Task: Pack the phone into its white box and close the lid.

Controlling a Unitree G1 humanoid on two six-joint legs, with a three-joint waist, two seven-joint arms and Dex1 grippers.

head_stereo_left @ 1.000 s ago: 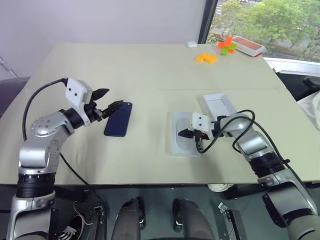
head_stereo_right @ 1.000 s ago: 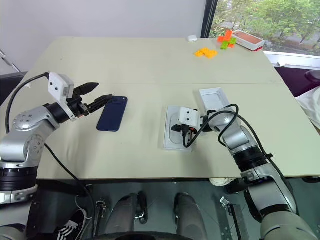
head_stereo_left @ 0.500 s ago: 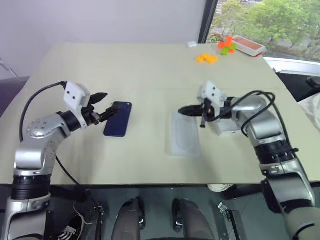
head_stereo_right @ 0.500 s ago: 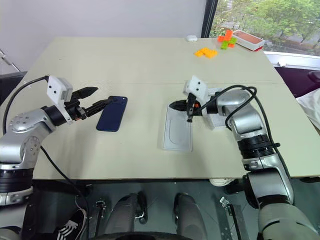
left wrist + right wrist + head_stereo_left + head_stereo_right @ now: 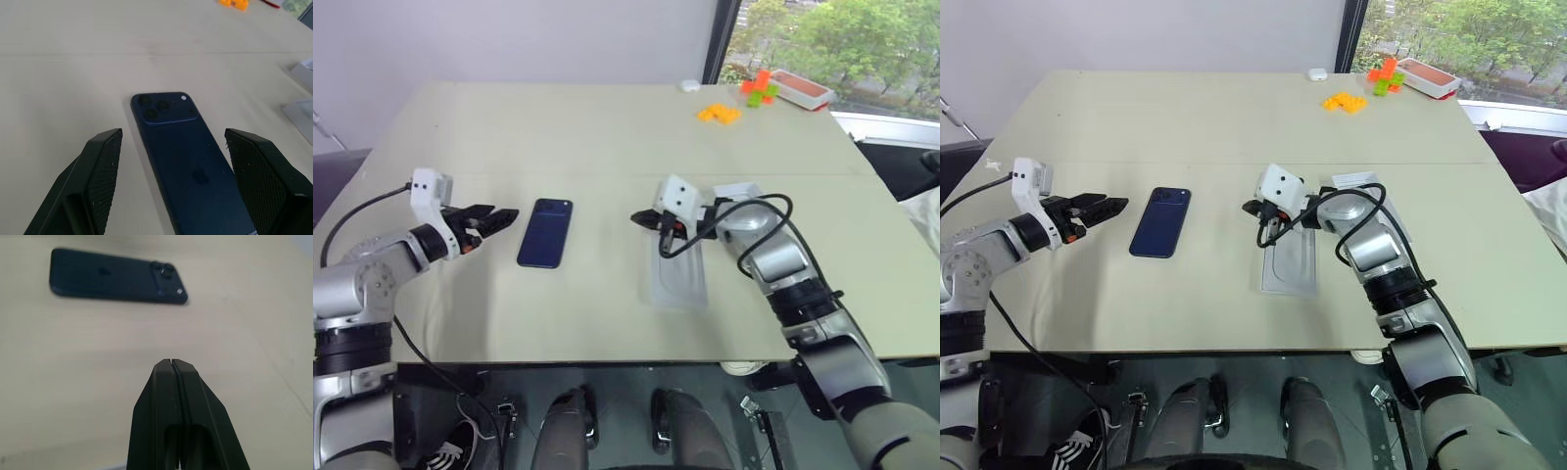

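1. Beige table (image 5: 607, 137) runs back toward a grey wall and a window with green trees behind it; we see orange blocks (image 5: 718, 115) and a red-and-white tray (image 5: 800, 90) at the far right corner

2. We find the phone (image 5: 545, 232) lying flat on the table, back side up, with its camera cluster at the far end, left of centre

3. Our left gripper (image 5: 496, 219) sits just to the left of the phone, pointing toward it, its two black fingers (image 5: 100, 166) spread wide and empty; in the left wrist view the phone lies between and beyond them, untouched

4. Our right gripper (image 5: 639, 217) is raised above the table between the phone and the flat white insert (image 5: 676, 275), pointing left toward the phone, its fingers pressed together with nothing between them, as the right wrist view shows

5. We see the white insert lying flat on the table under the right wrist

6. Behind the right forearm we make out a white box part (image 5: 740, 190), mostly hidden; whether it is the tray or the lid we cannot tell
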